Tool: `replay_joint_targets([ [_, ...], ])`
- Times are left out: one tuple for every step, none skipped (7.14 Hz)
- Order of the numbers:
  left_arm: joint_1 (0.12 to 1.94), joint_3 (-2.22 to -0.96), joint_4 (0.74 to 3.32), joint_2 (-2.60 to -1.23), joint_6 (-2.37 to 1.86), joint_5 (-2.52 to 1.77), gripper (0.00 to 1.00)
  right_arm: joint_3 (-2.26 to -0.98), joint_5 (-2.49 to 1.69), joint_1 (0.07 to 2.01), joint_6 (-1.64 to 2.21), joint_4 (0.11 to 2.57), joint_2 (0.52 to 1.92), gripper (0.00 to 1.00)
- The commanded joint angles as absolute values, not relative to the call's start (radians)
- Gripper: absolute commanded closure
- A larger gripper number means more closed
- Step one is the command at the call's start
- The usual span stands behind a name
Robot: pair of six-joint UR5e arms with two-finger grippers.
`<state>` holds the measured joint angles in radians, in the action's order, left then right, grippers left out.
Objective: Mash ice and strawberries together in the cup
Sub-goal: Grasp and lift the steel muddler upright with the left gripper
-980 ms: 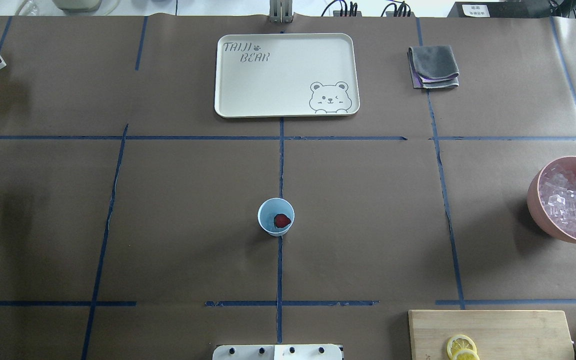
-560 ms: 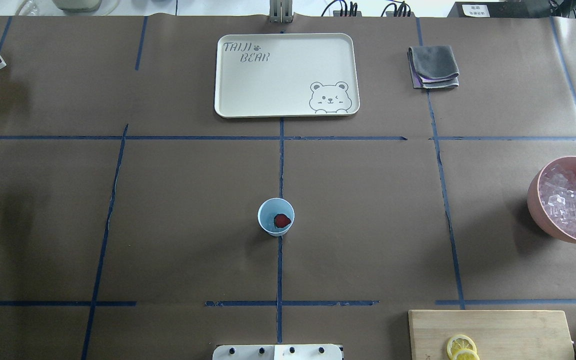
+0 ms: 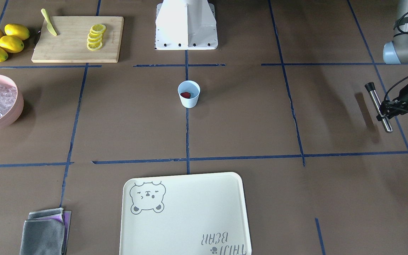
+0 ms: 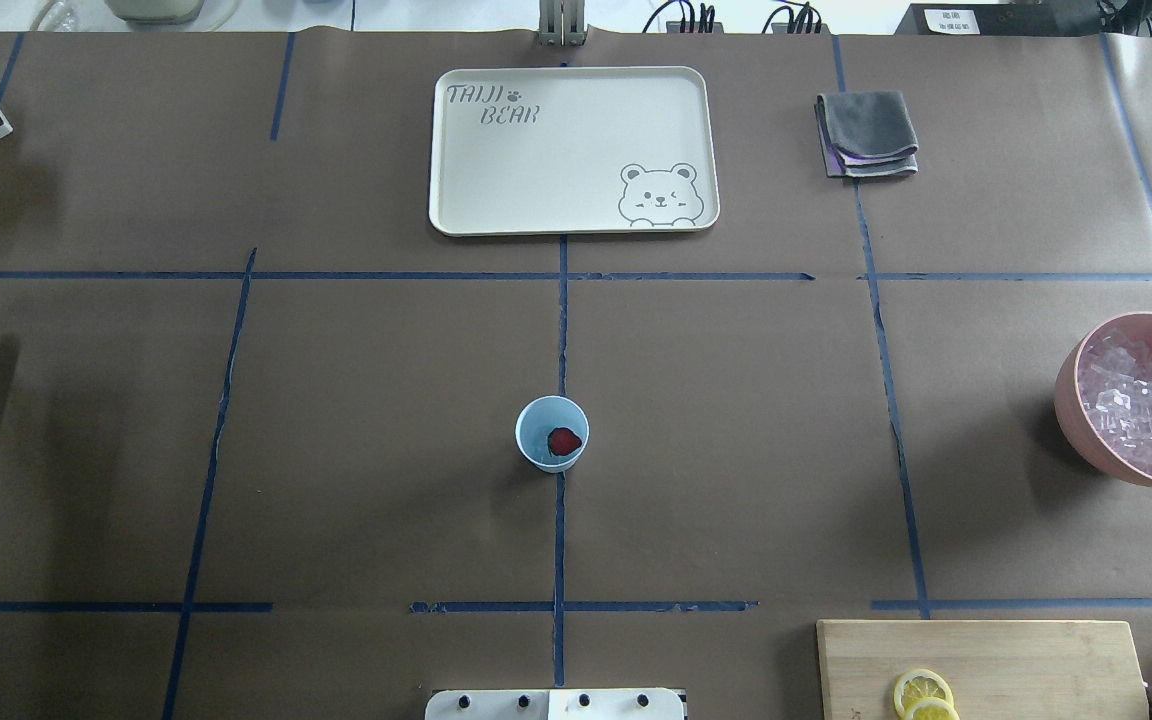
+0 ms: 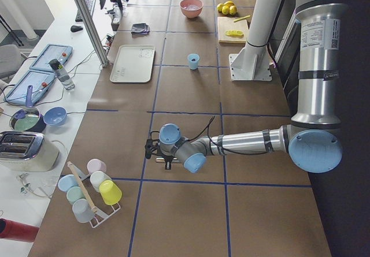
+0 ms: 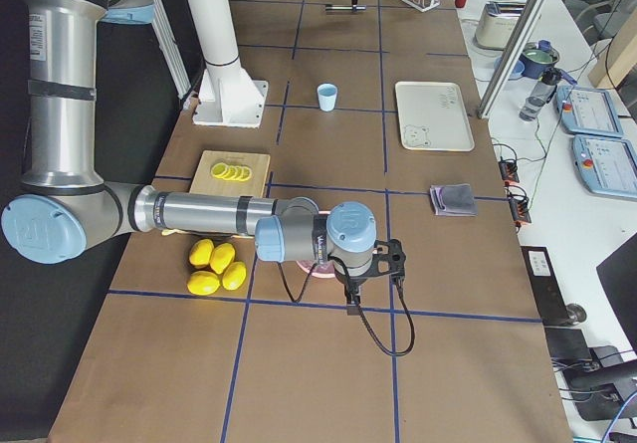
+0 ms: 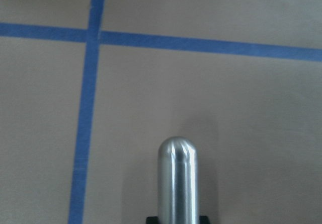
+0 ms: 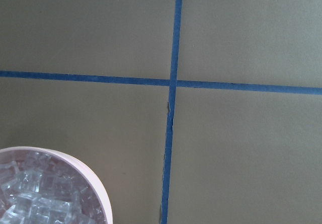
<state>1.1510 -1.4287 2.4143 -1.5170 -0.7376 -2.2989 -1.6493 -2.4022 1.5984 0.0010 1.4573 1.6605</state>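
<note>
L gripper [image 3: 384, 109] is squeezing tight on a metal rod [image 3: 375, 98] w/ a black cap. It is holding the rod tilted, up off the table [image 4: 336, 400], way out on the robot's left side. The L wrist cam is showing the rod's round shiny end sticking out over bare table beside the blue tape lines [image 7: 88, 108].

R gripper [image 6: 368, 269] is hanging up high just by the pink bowl [image 4: 1071, 400]. Can't tell if its fingers are apart or together, since only the side cam is catching it.

The cup [image 4: 536, 440] is standing upright in the middle of the table, right on a tape line, well apart from both grippers. The strawberry [image 4: 564, 441] is lying inside it, at the bottom.

The ice [image 4: 1141, 405] is piling up in the pink bowl at the robot's right edge, far from the cup.

A cream bear tray [image 4: 576, 150] is sitting at the far side w/ a folded gray cloth [image 4: 866, 130] near it. A wood cutting board [image 4: 1016, 660] w/ lemon slices [image 4: 921, 692] is lying on the robot's right, w/ whole lemons [image 3: 2, 40] just beside it.
</note>
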Motion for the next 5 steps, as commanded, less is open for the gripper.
replay_joint_targets([
  [1.158,-1.604,2.418,-1.515,-0.738,-2.321,1.00,-1.651,-2.402,1.600,0.002,1.457,1.658,0.00],
  [1.178,-1.685,2.416,-1.514,-0.738,-2.318,1.00,-1.658,-2.402,1.600,-0.002,1.457,1.660,0.00],
  [1.187,-1.739,2.411,-1.519,-0.748,-2.307,1.00,-1.664,-2.401,1.606,-0.003,1.453,1.667,0.00],
  [1.189,-1.794,2.411,-1.519,-0.755,-2.272,1.00,-1.667,-2.401,1.609,-0.003,1.451,1.670,0.00],
  [1.187,-1.843,2.413,-1.543,-0.755,-2.229,1.00,-1.675,-2.395,1.609,-0.005,1.451,1.672,0.00],
])
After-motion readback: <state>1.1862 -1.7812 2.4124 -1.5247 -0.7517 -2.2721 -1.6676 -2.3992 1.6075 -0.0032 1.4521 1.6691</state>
